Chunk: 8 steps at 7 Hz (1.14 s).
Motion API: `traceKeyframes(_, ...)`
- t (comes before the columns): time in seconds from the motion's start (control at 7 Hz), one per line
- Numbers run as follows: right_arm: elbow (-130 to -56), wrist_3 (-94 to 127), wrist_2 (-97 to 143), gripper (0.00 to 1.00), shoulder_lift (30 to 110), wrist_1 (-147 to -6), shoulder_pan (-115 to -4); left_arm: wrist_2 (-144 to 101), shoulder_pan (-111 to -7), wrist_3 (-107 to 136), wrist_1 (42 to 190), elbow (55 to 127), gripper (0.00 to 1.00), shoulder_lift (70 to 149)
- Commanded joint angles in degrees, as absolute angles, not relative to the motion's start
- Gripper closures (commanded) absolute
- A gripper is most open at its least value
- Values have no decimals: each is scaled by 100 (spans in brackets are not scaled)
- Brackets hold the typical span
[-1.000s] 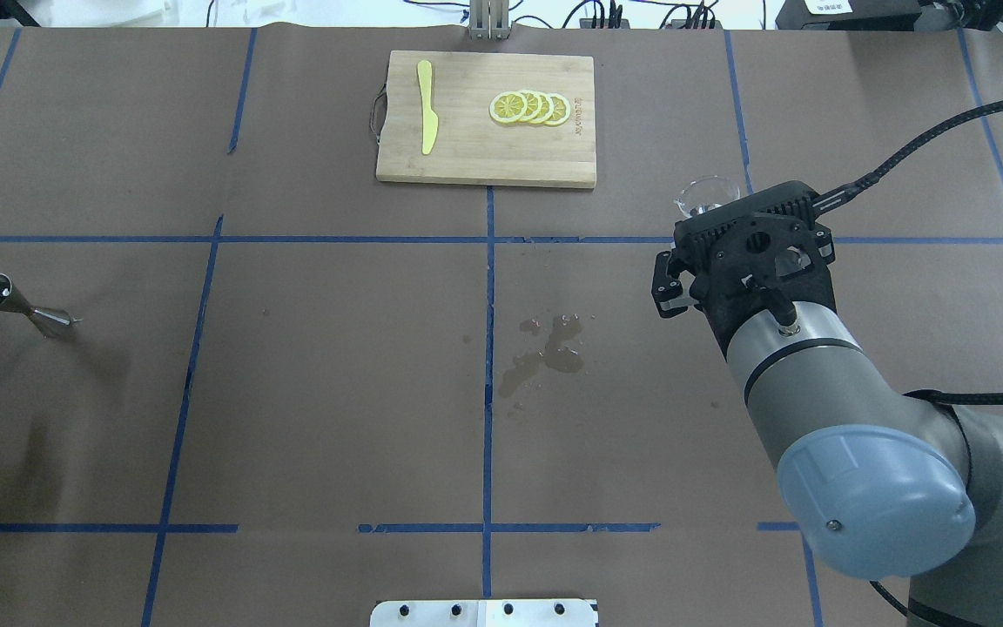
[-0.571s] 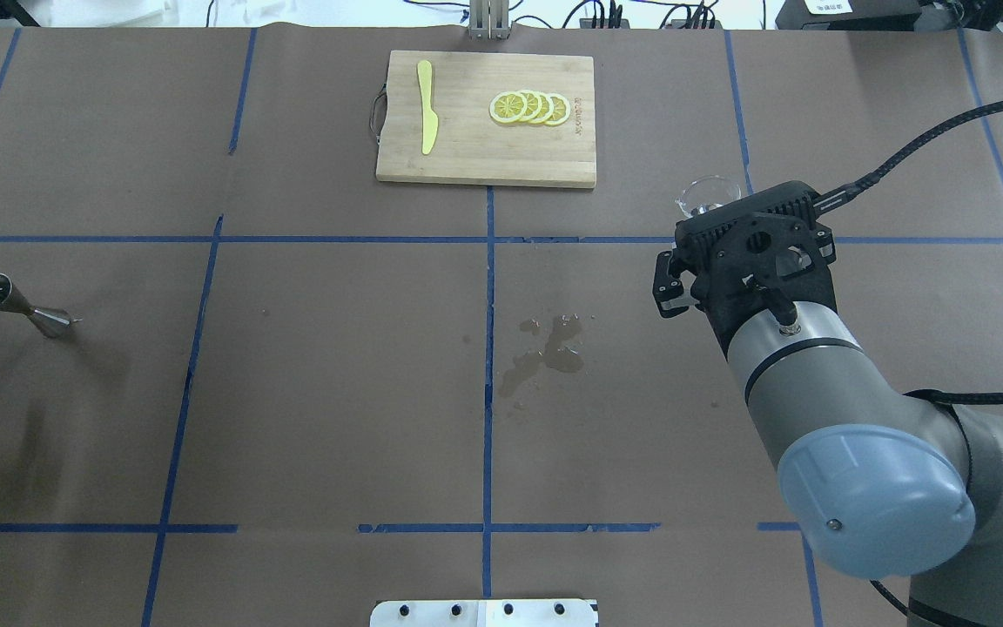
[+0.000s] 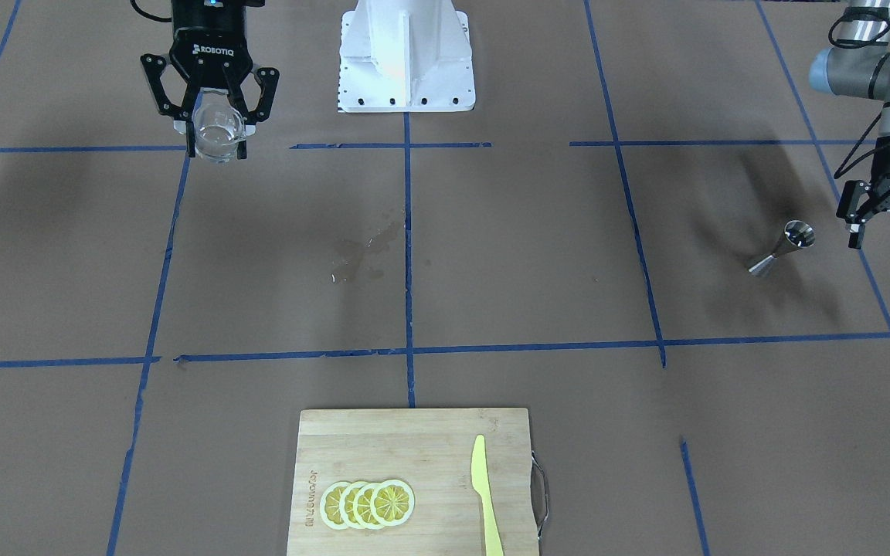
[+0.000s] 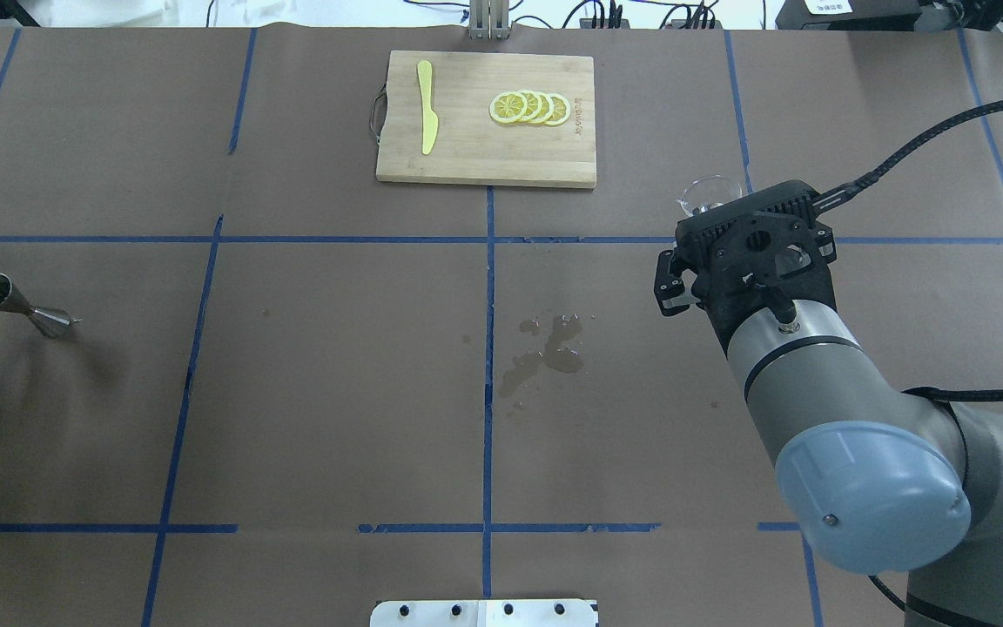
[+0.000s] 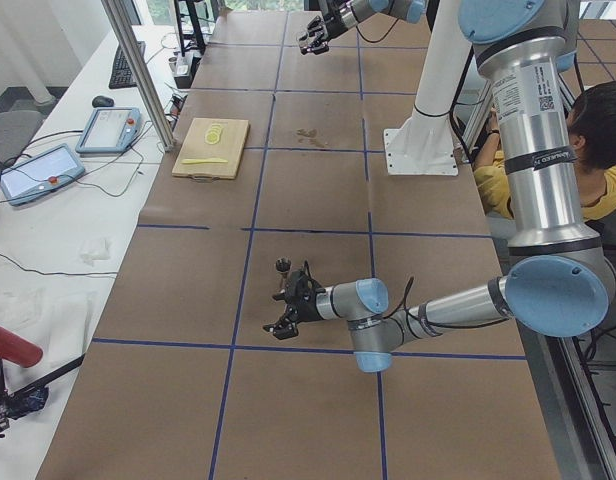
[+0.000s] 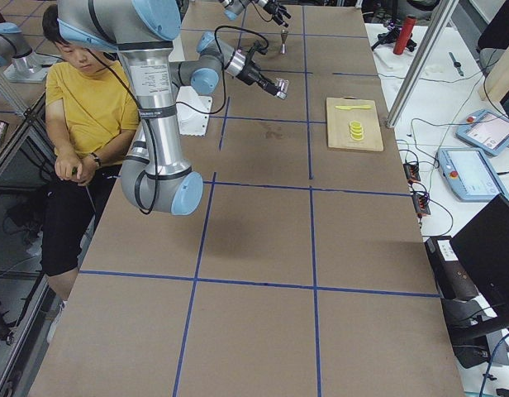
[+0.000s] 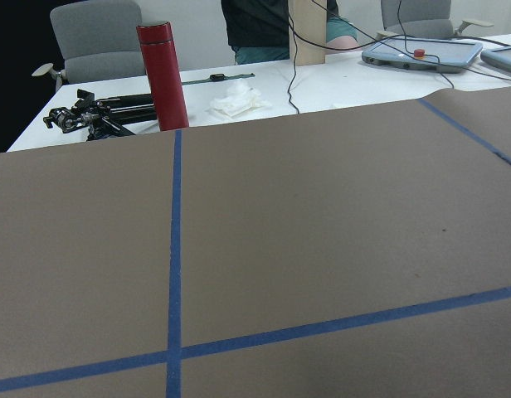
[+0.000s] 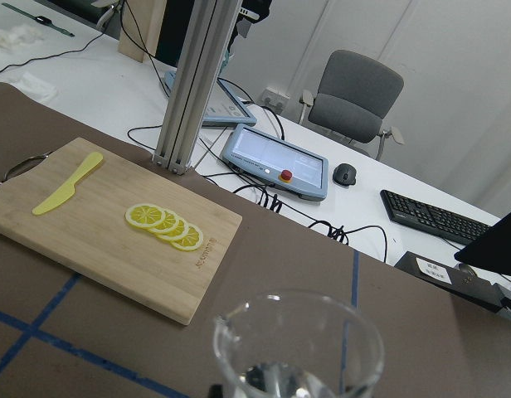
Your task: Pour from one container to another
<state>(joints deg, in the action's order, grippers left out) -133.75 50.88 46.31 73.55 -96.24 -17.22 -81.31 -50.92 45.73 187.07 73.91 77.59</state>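
My right fingers [image 3: 218, 140] are closed around the little glass cup [image 3: 218, 130], one finger on each side of it. The cup is up off the brown surface [image 4: 327, 409], and it is tilted to one side. There is a little bit of clear water [image 8: 282, 377] at the bottom of it. From my seat, the cup is off to the right of the cutting board [image 4: 484, 148] and a bit closer to me than the board is.

My left fingers [image 3: 886, 232] are spread wide open and have nothing in them. They hang low, just beside the shiny jigger [image 3: 781, 249], and do not touch it. The jigger stands on the surface by itself with its open mouth up. It is far off to the left of the cutting board, and closer to me. My left fingers are on the side of the jigger that is away from the board.

On the cutting board there are some lemon slices [image 4: 529, 108] in a row and a yellow knife [image 4: 426, 106]. Between the board and me there is a wet spot [image 4: 545, 353] on the surface. The cup and the jigger are well apart, one on each side of the board.
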Motion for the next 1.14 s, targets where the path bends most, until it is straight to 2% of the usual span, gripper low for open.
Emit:
traceKeyframes(0.0, -13098, 5420, 4632, 100, 7356, -9624, -1784, -9530, -6191, 3863, 17627, 7392, 0, 8373)
traceKeyframes(0.29, -12799, 5841, 4632, 100, 7330, -9607, -1775, -10272, -6652, 3701, 17166, 7400, 0, 8621)
traceKeyframes(0.57, -12011, 5889, 4623, 100, 7391, -8007, -1810, -10301, -6671, 3700, 17165, 7497, 0, 8622)
traceKeyframes(1.0, -11604, 6029, 4570, 100, 7794, -6905, -1881, -10309, -6688, 3700, 17156, 7620, 0, 8613)
